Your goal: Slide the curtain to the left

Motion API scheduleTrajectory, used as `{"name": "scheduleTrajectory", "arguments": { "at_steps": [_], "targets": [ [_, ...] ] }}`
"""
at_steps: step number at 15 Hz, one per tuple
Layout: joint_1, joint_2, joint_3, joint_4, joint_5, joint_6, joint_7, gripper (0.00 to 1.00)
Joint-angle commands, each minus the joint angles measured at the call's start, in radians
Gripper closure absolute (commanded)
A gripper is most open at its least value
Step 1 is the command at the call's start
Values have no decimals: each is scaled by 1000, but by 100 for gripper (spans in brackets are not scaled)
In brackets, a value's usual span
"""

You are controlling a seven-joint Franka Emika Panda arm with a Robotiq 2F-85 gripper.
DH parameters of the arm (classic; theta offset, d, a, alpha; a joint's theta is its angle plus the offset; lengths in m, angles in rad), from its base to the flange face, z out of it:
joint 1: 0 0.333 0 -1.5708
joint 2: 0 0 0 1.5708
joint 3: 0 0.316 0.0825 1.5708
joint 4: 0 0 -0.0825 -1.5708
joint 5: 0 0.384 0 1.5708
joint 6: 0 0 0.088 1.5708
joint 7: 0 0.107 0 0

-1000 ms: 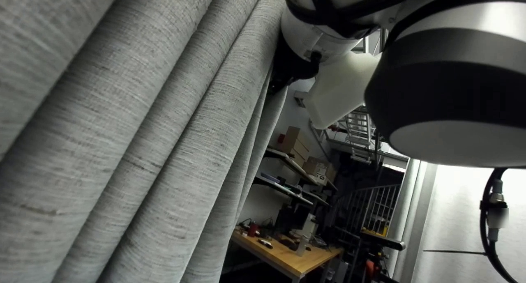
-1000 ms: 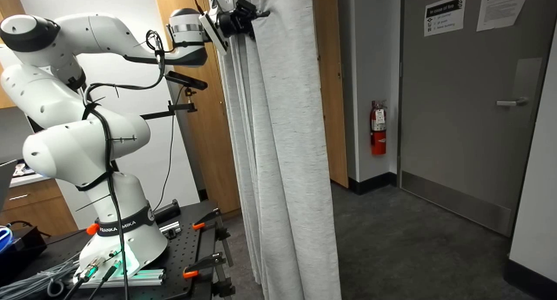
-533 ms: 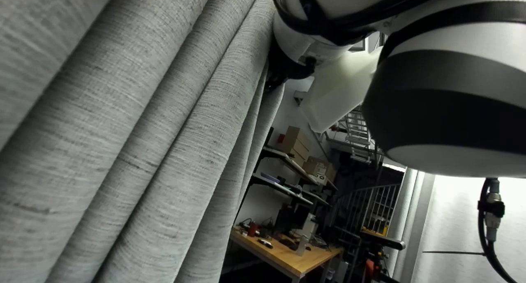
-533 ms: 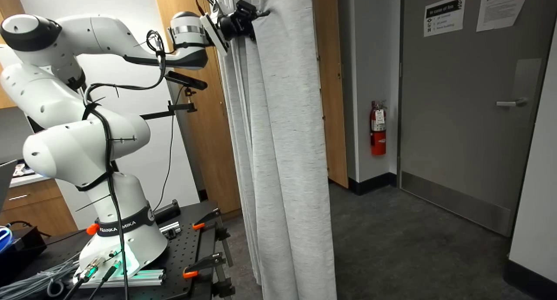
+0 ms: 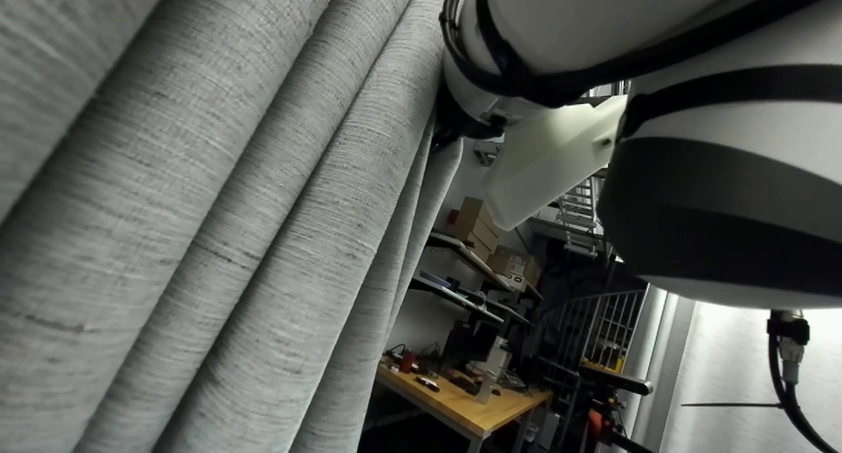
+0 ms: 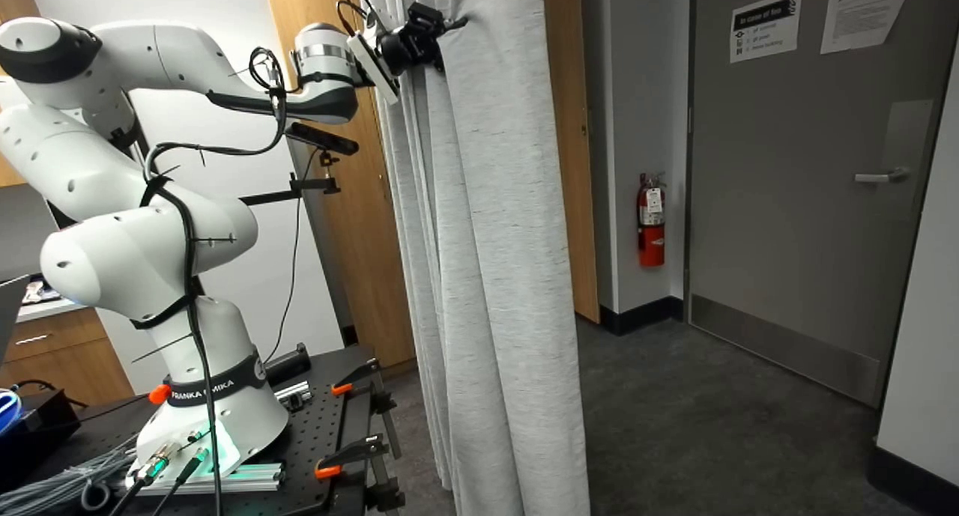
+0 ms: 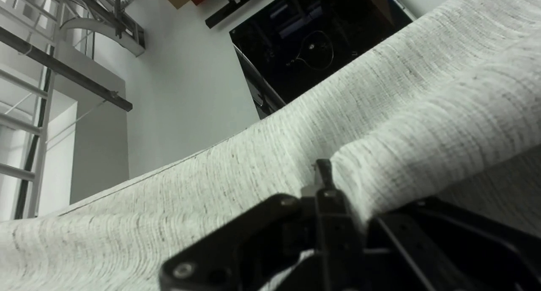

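Observation:
The curtain (image 6: 509, 224) is a tall light-grey heathered drape hanging in deep folds. It fills the left half of an exterior view (image 5: 217, 196) and crosses the wrist view (image 7: 190, 194) diagonally. My gripper (image 6: 449, 44) is black and sits high on the curtain, near its upper part in view. In the wrist view the gripper (image 7: 351, 198) is shut on a bunched fold of the fabric. One finger (image 7: 331, 198) shows in front of the curtain; the other fingertip is hidden by the fold. Creases run out from the pinched spot.
The robot base stands on a black perforated table (image 6: 322, 426) with clamps on its edge. A camera on a bracket (image 6: 322, 138) is below the forearm. A wooden cabinet (image 6: 577, 156) is behind the curtain. A fire extinguisher (image 6: 650, 220) and a grey door (image 6: 794, 201) are to the right.
The wrist has tilted slightly and the arm has sunk lower in an exterior view. The curtain's lower free edge swung a little left, then back right. The grip has stayed on the fabric.

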Motion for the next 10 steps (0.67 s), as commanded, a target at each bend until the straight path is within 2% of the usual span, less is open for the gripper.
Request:
{"name": "scheduleTrajectory", "arguments": {
  "at_steps": [1,2,5,10],
  "targets": [
    [124,115,32,-112,-75,0,149,100],
    [87,96,-28,-8,-140,-77,98,98],
    [117,119,-46,-19,-182,-87,135,98],
    [120,120,-47,-19,-183,-87,137,98]
  ]
}}
